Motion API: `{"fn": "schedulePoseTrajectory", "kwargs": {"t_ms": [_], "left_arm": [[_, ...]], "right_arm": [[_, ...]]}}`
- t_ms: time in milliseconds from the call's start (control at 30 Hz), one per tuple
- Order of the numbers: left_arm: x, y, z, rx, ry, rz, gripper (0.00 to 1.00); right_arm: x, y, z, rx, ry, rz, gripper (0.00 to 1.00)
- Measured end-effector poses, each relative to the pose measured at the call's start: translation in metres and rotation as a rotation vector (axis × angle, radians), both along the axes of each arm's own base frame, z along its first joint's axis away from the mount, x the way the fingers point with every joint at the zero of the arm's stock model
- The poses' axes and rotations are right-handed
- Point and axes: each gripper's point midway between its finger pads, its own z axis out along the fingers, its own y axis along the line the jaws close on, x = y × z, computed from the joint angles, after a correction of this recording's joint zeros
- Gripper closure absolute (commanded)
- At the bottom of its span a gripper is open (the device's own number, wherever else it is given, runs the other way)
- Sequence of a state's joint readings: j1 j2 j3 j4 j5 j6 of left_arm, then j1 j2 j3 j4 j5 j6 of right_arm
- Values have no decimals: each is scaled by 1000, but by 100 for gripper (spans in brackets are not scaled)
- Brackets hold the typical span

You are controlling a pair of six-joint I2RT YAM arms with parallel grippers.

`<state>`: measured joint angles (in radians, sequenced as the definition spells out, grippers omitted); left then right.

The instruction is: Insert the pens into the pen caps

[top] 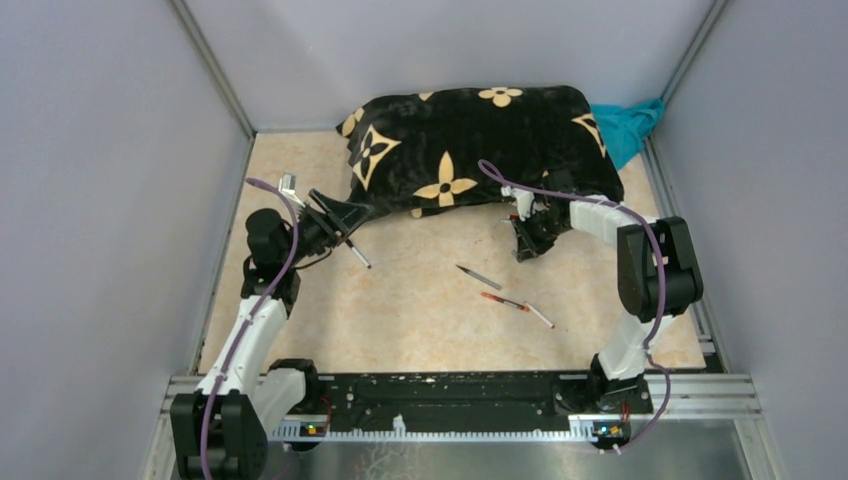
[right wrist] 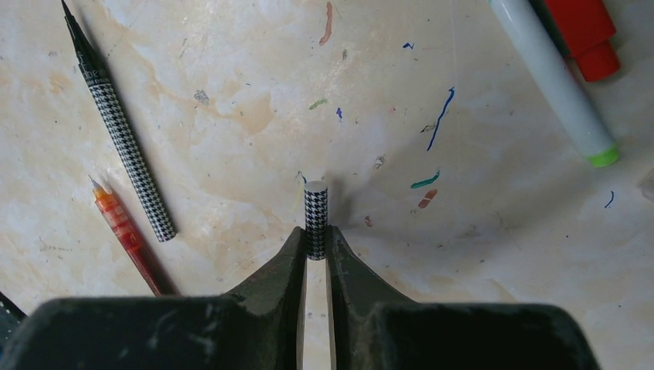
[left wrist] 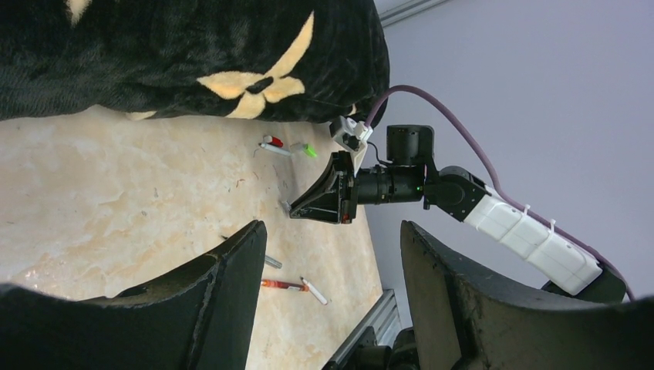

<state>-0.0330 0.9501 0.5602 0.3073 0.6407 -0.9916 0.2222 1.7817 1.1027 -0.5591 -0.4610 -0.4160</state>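
Note:
My right gripper (right wrist: 315, 236) is shut on a short houndstooth pen cap (right wrist: 315, 212), which stands out past the fingertips just above the table. Left of it lie a houndstooth pen (right wrist: 123, 135) and a red pen (right wrist: 127, 235). At the upper right are a white marker with a green end (right wrist: 557, 81) and a red pen cap (right wrist: 586, 31). My left gripper (left wrist: 332, 231) hangs open and empty at the left, facing the right gripper (left wrist: 291, 206). A grey-white pen (top: 358, 254) lies by its fingertips in the top view. A white pen (top: 540, 317) lies beside the red pen (top: 503, 301).
A black plush cushion with yellow flowers (top: 470, 150) fills the back of the table, with a teal cloth (top: 630, 130) behind its right end. Grey walls close in both sides. The metal rail (top: 460, 395) with the arm bases runs along the near edge.

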Motion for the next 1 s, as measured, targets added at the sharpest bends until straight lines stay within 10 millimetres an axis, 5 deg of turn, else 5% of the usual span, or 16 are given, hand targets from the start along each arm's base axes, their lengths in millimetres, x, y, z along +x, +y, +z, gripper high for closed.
{"fn": "schedulePoseTrajectory", "kwargs": {"t_ms": [267,600,800,1000], "left_arm": [[-4,0,-5,-5,11,0,30],[-13,1,6,1,-27,6,30],[-19,11,1,46,-9,77,31],[-25,23,-14,100,36,149,31]], "right_arm": [[-4,17,3,5,1,45,89],[-7,114,36,57,-91,256,89],[-35,157,24,53,-49,340,88],[-57,176,7,-33,-43,361,83]]}}
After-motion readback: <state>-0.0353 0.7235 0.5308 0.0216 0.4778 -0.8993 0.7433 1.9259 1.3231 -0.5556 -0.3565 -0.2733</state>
